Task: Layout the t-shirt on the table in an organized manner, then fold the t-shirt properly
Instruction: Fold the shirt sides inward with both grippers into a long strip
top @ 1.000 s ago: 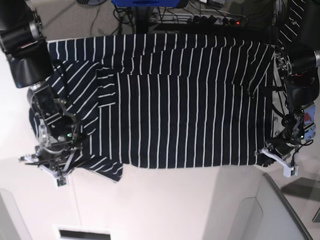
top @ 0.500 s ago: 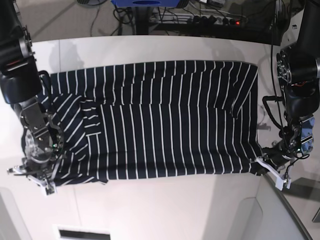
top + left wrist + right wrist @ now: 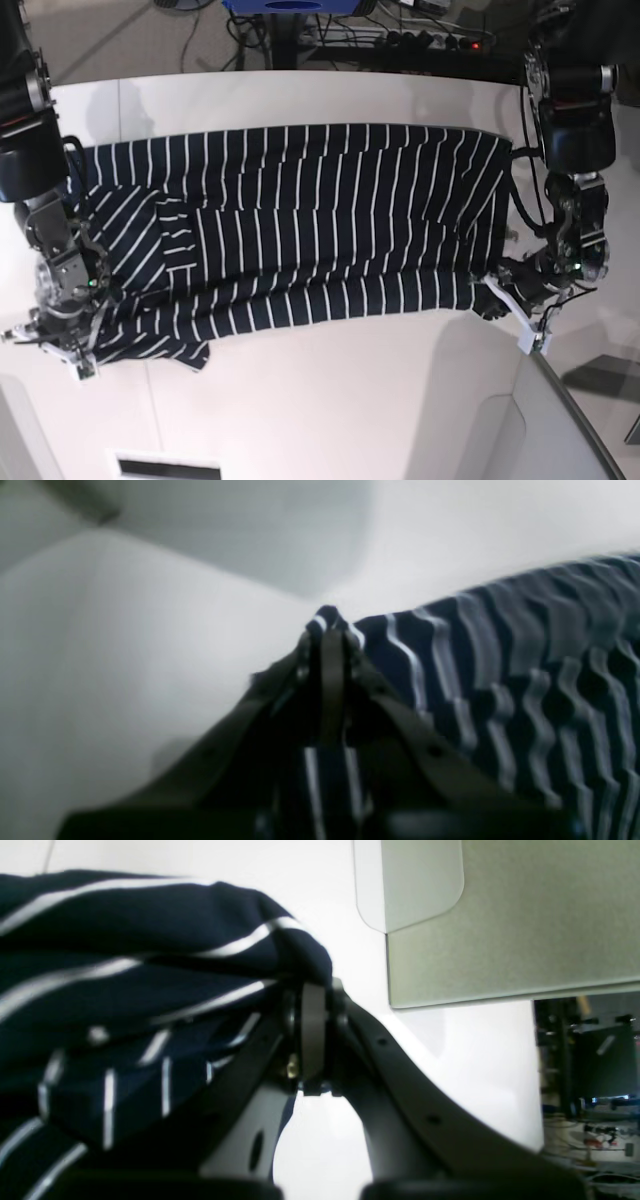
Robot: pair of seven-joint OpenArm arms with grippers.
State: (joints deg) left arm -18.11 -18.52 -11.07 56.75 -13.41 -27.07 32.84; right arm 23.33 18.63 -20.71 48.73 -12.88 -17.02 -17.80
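Left wrist view is soft and blurred, so I can only make out the left gripper (image 3: 327, 630) as two dark fingers pressed together on a small peak of shirt (image 3: 525, 680) cloth; the stripes beside it smear into wavy lines and the lower frame is lost in the dark gripper body. In the right wrist view the picture is sharper: the right gripper (image 3: 314, 1032) has its fingers pinched shut on a bunched fold of the shirt (image 3: 125, 965), and the cloth lies behind the left finger and leaves most of it in view. A grey panel (image 3: 500, 915) fills the upper right of that view, cut off by the frame.

From the base view, both arms run out of frame at the top corners. The right gripper (image 3: 55, 335), at the near left, is mostly clear of the cloth, so I can see its fingertips there. The left gripper (image 3: 500, 290), at the near right, sits at the shirt's (image 3: 320, 230) near right corner.

The shirt is dark navy with thin white stripes and lies spread wide across the table (image 3: 330, 400), stretched between the two grippers. Its far edge lies fairly straight; its near edge sags and ripples between the grips. At the left end the cloth is rumpled, with a folded patch whose stripes run at a different angle. White tabletop shows on the near and far sides.
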